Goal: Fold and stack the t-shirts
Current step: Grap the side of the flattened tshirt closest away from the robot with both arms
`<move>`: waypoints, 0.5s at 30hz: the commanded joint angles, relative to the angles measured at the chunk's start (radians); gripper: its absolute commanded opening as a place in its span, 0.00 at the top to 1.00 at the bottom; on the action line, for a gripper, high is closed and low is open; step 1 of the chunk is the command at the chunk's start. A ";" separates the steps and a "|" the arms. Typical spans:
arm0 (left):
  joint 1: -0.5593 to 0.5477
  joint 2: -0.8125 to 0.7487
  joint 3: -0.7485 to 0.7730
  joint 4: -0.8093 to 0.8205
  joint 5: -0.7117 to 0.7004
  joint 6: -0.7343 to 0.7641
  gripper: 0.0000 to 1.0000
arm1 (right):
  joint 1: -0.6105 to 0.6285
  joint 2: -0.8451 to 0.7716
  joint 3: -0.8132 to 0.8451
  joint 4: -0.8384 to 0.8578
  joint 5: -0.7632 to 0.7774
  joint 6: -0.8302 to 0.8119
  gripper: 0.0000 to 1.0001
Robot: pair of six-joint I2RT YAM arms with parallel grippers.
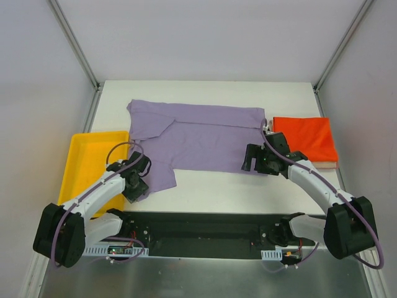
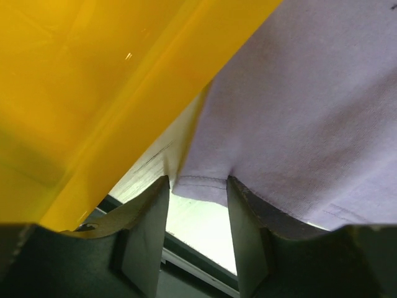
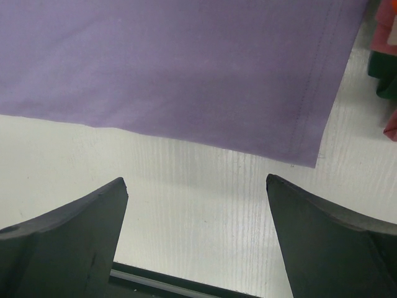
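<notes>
A purple t-shirt (image 1: 205, 136) lies spread across the white table, its left part folded over. A folded orange t-shirt (image 1: 305, 138) lies at the right on a stack. My left gripper (image 1: 139, 183) is closing at the shirt's lower left corner. In the left wrist view the hemmed corner (image 2: 200, 186) sits between the fingertips of the left gripper (image 2: 197, 181). My right gripper (image 1: 251, 162) is open and empty over bare table, just short of the shirt's lower right hem (image 3: 304, 124). It shows wide open in the right wrist view (image 3: 195, 180).
A yellow tray (image 1: 87, 164) stands at the table's left edge, right beside my left gripper, and fills the upper left of the left wrist view (image 2: 74, 81). A strip of white table (image 1: 211, 183) runs in front of the shirt. The orange stack's edge (image 3: 388, 31) shows at the right.
</notes>
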 commanded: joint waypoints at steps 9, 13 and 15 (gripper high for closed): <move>-0.011 0.139 -0.006 0.147 0.050 0.046 0.90 | -0.029 -0.039 0.033 -0.058 0.055 -0.009 0.04; -0.013 0.146 0.024 0.148 0.082 0.101 1.00 | -0.039 -0.075 0.027 -0.102 0.077 -0.010 0.04; -0.013 0.126 0.045 0.145 0.093 0.157 1.00 | -0.037 -0.093 0.023 -0.128 0.115 0.000 0.04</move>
